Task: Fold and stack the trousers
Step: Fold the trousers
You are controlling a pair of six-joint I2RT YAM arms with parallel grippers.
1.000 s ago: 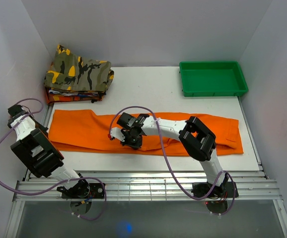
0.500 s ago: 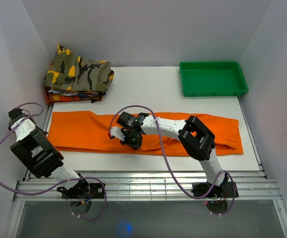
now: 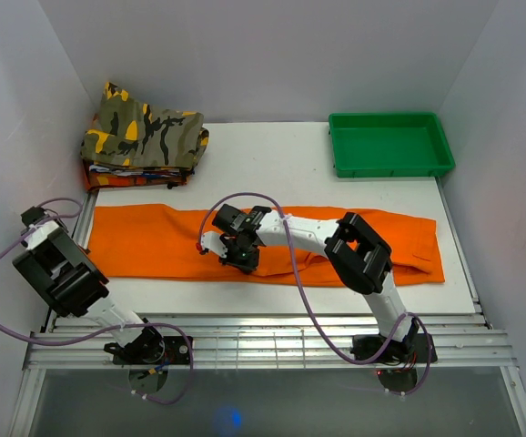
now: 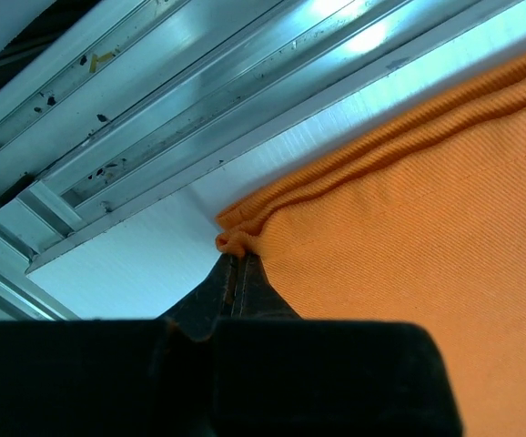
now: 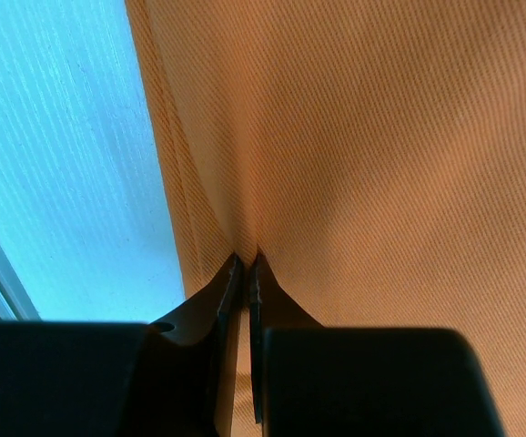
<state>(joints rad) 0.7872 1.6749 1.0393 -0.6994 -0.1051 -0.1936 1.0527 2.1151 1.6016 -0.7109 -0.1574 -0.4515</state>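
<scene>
The left fingers [image 4: 210,296], clamped on a corner of the trousers [image 3: 154,241] by the near-left corner of the worktop [image 3: 272,164], have tugged slightly outward while the right fingers [image 5: 219,300] stay pinched on the near edge mid-length, likely flattening the cloth for folding.

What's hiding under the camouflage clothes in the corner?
Under the camouflage garment, only the edges of more folded fabric peek out: orange at the bottom with a pale layer above it. What those pieces are, and how many there are, is covered.
</scene>
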